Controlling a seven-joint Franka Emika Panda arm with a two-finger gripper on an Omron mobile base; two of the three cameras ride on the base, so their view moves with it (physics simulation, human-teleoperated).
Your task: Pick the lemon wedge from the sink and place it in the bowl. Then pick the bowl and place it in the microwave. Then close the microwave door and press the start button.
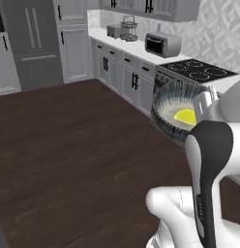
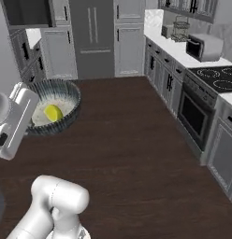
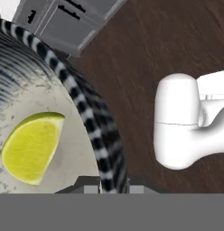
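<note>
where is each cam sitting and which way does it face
Left base view: behind the arm's left, facing the counter, toaster oven and stove; white arm at lower right.
Right base view: behind its right, facing the fridge; arm at lower left.
Hand view: on the hand, looking down along the gripper at the bowl's rim.
All share the bowl with the lemon wedge.

A dark wooden floor (image 1: 68, 140) is seen across the middle of both base views. Along its three o'clock side a white bench (image 2: 183, 51) is carried on grey cabinets with black handles (image 1: 123, 75). A black stovetop (image 2: 218, 78) is set into the bench, with an oven (image 2: 195, 116) below it. A toaster oven (image 1: 162, 44) and a wire rack (image 1: 128, 28) are placed further back. A tall grey refrigerator (image 2: 95, 37) is seen at twelve o'clock.
</note>
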